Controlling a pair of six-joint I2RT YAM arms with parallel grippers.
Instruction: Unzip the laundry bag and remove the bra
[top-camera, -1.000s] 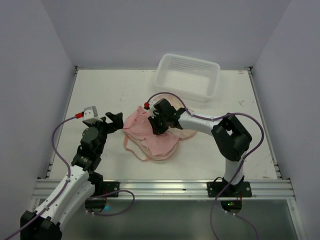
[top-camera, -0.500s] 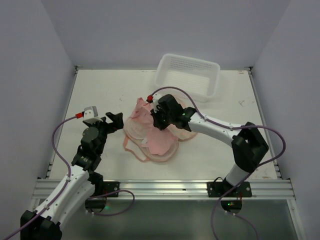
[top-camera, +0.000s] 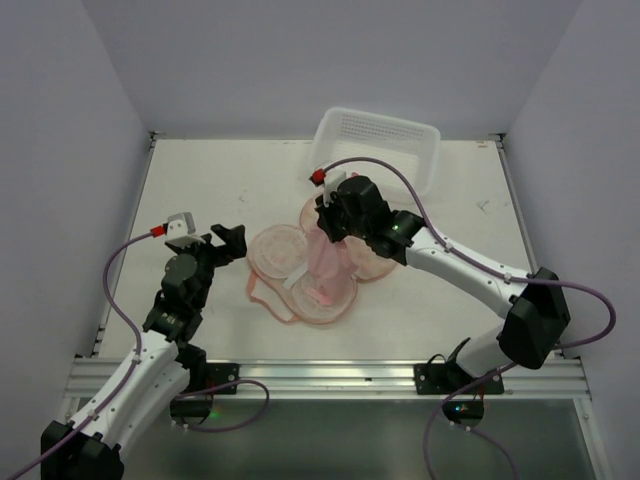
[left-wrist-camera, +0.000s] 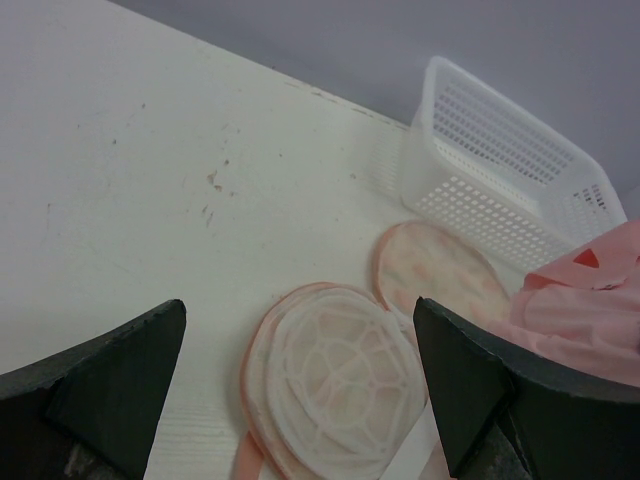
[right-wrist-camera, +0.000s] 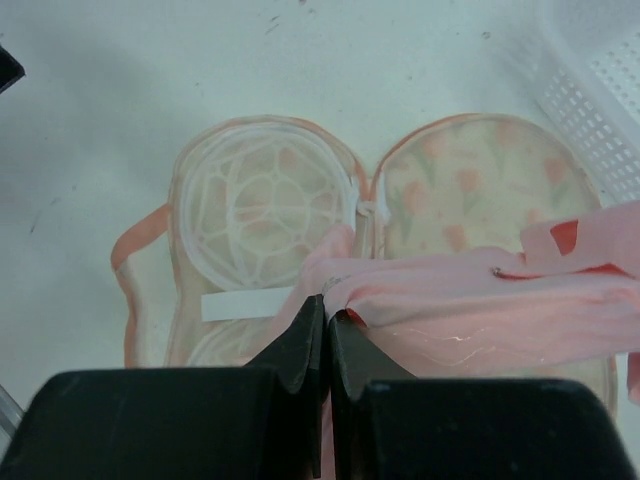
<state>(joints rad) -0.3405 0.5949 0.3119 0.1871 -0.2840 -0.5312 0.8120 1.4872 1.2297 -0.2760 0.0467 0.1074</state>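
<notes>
Two arms stand at the near edge of the bench (top-camera: 215, 180), one hand each. The right hand (right-wrist-camera: 328, 318) has its fingers pressed together, pinching a fold of the one bra (right-wrist-camera: 450, 300). This light-pink soft fabric hangs from the pinch down onto the one laundry bag (right-wrist-camera: 265, 205). The bag lies unzipped and spread flat at the middle of the bench. At least three of its round lobes show: one has a white lattice under pale mesh, and one has faint prints showing through. The bra drapes across the bag's middle, touching it. The left hand (top-camera: 208, 243) is spread wide and grips nothing, hovering near the bench's left edge, just beside the bag but apart from it. One white lattice basket (top-camera: 385, 120) sits at the far edge, toward the far right corner, close to the bag's far lobe.
</notes>
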